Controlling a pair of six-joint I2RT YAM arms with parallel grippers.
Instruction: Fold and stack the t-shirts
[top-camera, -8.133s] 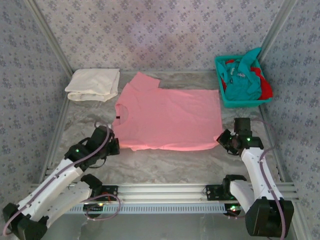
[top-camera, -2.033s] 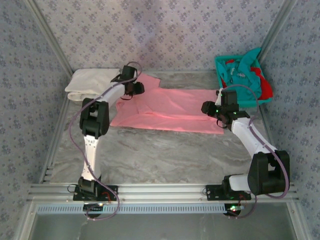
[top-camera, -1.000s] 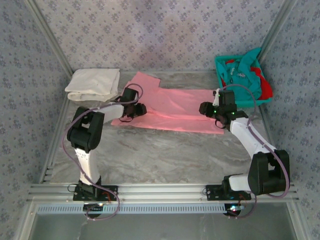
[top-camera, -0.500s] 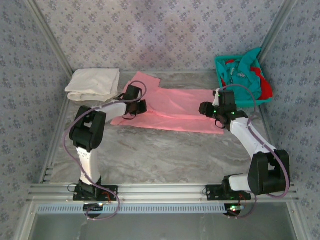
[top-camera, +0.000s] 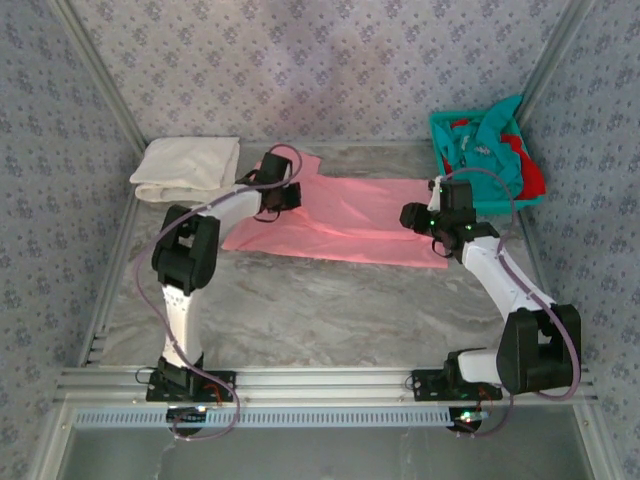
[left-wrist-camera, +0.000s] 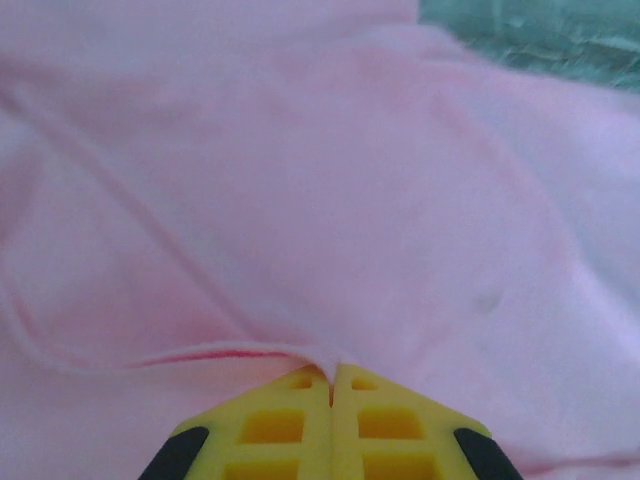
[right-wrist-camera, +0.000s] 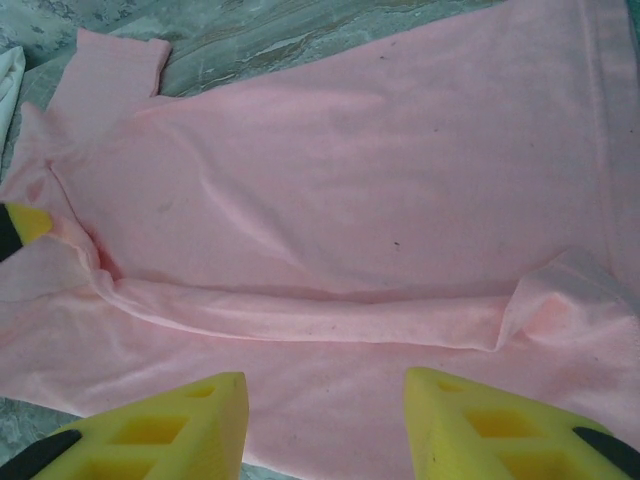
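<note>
Left end effector (left-wrist-camera: 332, 385) rearward, on t-shirt (top-camera: 370, 215)

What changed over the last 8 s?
The near strip of the salmon pink t-shirt got folded in to about its middle. Both arms left the near edge: the left gripper, shut on the shirt's collar end, just moved farther back; the right gripper is open above the hem end. Cream-white t-shirt and basket unchanged.
</note>
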